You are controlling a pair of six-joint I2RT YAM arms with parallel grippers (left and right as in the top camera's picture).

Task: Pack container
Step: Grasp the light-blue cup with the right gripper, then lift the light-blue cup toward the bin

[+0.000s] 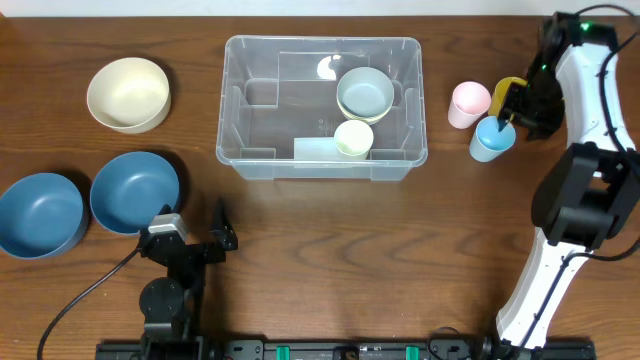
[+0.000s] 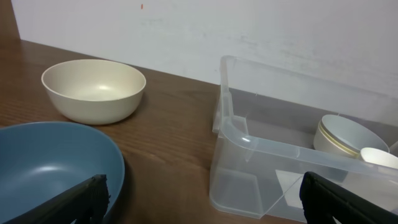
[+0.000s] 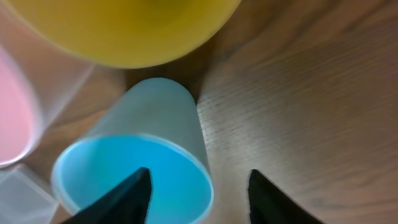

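The container point(image 1: 322, 108) sits at the far middle of the bench point(image 1: 330, 260), upright and open-topped. Inside it are a grey bowl point(image 1: 365, 93) right of the middle, a small cream cup point(image 1: 353, 138) just in front of that, and a pale flat piece point(image 1: 320, 148) against the near wall. The right arm point(image 1: 585, 200) rises from its base at the near right edge, folds at the elbow and reaches to the far right corner, where its wrist bends down over a group of three cups. The right end effector point(image 3: 199, 193) points down at the blue cup point(image 1: 492, 140) with its jaws apart. One finger is inside the cup's mouth and the other is outside over bare wood, clear of the wall, so the rim lies between them ungripped. A pink cup point(image 1: 469, 103) stands just left of the blue one, and a yellow cup point(image 3: 124, 31) lies just beyond it. The left arm point(image 1: 165, 295) stays low near its base at the near left. The left end effector point(image 1: 190, 240) is level, wide open and empty, aimed toward the container. A blue bowl point(image 1: 135, 190) is right beside it, a second blue bowl point(image 1: 40, 214) lies further left, and a cream bowl point(image 1: 128, 93) sits beyond them.
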